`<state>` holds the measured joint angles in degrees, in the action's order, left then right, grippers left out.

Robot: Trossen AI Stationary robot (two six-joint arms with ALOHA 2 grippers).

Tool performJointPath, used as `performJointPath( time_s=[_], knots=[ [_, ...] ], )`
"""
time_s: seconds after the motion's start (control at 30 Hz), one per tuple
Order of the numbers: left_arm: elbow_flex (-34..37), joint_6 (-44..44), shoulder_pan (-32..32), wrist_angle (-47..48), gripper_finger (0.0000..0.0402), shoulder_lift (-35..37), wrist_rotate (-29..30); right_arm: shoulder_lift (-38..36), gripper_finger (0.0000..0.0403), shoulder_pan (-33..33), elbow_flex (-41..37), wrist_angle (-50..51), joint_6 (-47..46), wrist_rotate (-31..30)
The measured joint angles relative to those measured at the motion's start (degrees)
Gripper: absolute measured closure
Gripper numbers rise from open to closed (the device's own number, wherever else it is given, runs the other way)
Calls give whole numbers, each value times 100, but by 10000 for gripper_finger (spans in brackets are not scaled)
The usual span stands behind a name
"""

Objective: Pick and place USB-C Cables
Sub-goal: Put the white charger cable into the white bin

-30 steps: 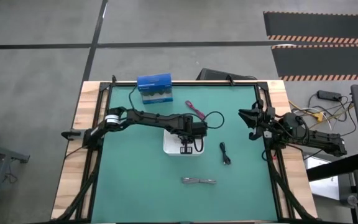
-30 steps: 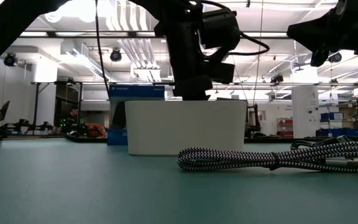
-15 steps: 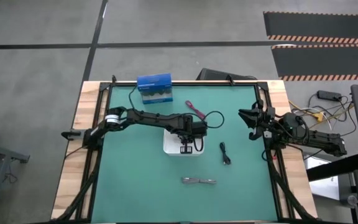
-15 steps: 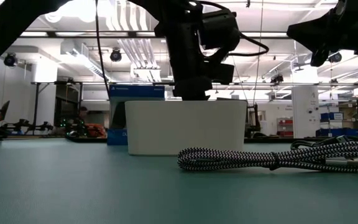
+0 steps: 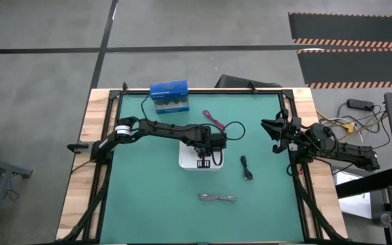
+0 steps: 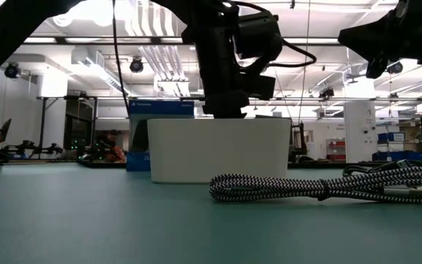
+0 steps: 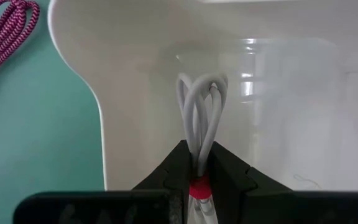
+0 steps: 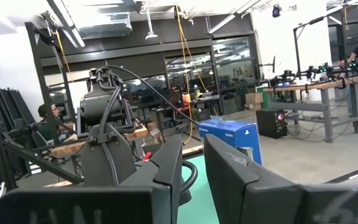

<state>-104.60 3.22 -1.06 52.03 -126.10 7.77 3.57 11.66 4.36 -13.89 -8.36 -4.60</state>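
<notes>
My left gripper (image 5: 204, 162) hangs over the white tray (image 5: 185, 163), shut on the white-pinkish cable bundle (image 7: 201, 109). In the low view its fingers (image 6: 222, 110) dip behind the tray wall (image 6: 218, 150). The magenta-red cable (image 5: 213, 120) lies on the mat beyond the tray. To the tray's right lies the black cable (image 5: 246, 167). The grey-silver cable (image 5: 218, 198) lies nearer, and it fills the low view's foreground (image 6: 321, 187). My right gripper (image 5: 272, 136) waits nearly shut near the table's right edge. My left gripper pinches the white bundle between its two fingers, beside the pink band (image 7: 199, 186) around it. The fingers (image 7: 229, 174) come from above, pointing down into the tray, and lie along the bundle. Its looped end (image 7: 201, 84) hangs below them inside the tray; whether it touches the floor I cannot tell.
A blue box (image 5: 169, 95) stands at the far edge of the green mat. The left arm's black wire loops above the tray (image 5: 233, 129). Open mat lies at the near left (image 5: 148, 197). A wooden frame (image 5: 87, 136) borders the mat.
</notes>
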Motion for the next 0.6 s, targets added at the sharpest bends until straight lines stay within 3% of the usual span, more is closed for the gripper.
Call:
performJointPath(
  time_s=[0.6],
  knots=[
    [346, -184, 0, -68, 376, 14, -88, 0, 344, 0, 0, 0, 1, 0]
  ],
)
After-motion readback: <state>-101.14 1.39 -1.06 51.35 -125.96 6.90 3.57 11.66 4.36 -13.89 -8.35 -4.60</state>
